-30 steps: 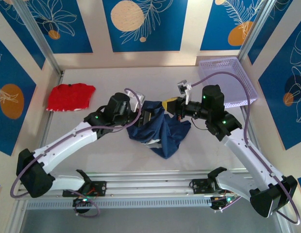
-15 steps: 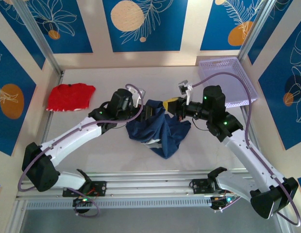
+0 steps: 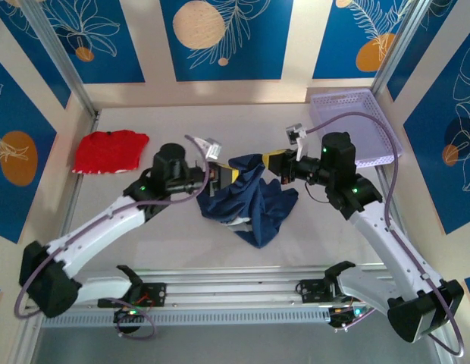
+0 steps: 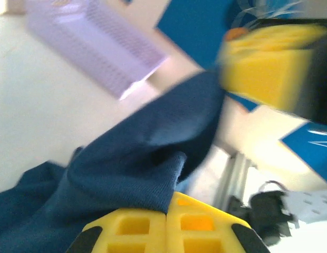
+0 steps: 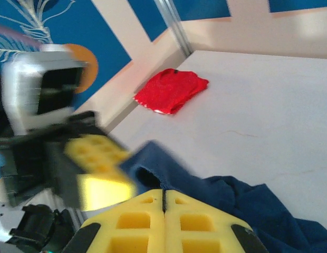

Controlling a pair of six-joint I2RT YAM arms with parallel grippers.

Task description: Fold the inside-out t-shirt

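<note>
The inside-out t-shirt (image 3: 254, 205) is a crumpled dark navy heap in the middle of the table. Its upper edge is lifted between my two grippers. My left gripper (image 3: 222, 176) is shut on a fold of the navy cloth (image 4: 126, 163); the yellow fingers (image 4: 137, 226) meet with fabric pinched in the seam. My right gripper (image 3: 274, 162) is shut on another bit of the same edge, and cloth (image 5: 242, 203) comes out from between its closed yellow fingers (image 5: 192, 221). The grippers face each other a short way apart, each blurred in the other's wrist view.
A red garment (image 3: 109, 150) lies folded at the table's far left, also seen as the red garment (image 5: 171, 90). A lilac mesh basket (image 3: 356, 125) stands at the far right corner. Aluminium frame rails run along the near edge (image 3: 235, 292).
My left gripper has closed onto the t-shirt's edge and has risen a little. The right gripper has shifted slightly right and up, still shut on the cloth.
</note>
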